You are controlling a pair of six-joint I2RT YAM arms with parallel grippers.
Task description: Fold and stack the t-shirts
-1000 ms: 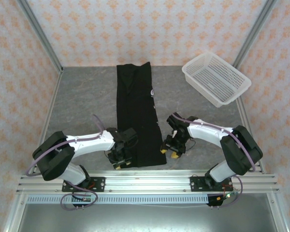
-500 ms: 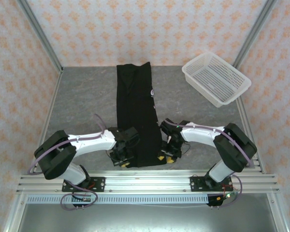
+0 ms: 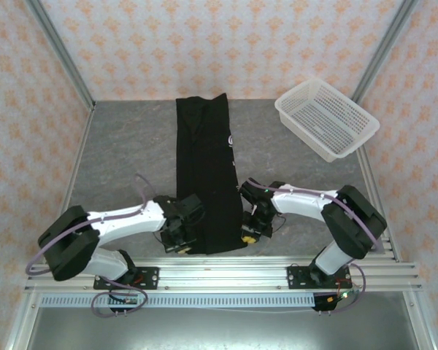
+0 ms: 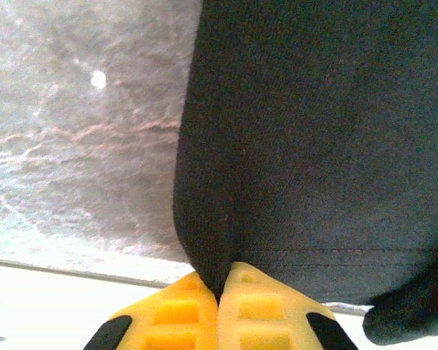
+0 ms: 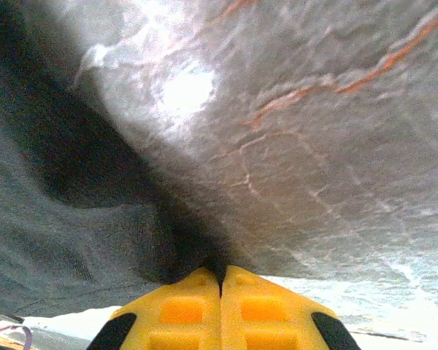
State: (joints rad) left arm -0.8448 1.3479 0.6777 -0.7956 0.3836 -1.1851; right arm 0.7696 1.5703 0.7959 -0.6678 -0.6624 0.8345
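Observation:
The black t-shirt [image 3: 206, 171] lies folded into a long narrow strip running from the back of the table to the near edge, a sliver of white print showing on its right side. My left gripper [image 3: 179, 246] is shut on the shirt's near left corner [image 4: 204, 248], its yellow fingertips [image 4: 171, 310] pinching the cloth. My right gripper [image 3: 247, 235] is shut on the near right corner [image 5: 197, 251], with black cloth squeezed between the yellow pads [image 5: 266, 306]. Both corners sit just above the grey table [image 3: 124, 157].
A white plastic mesh basket [image 3: 326, 118] stands at the back right. The aluminium rail [image 3: 219, 273] with both arm bases runs along the near edge. Patterned walls close in the left, right and back sides.
Both grippers shut on the shirt's near corners. The near hem has drawn in slightly, narrowing between the two grippers.

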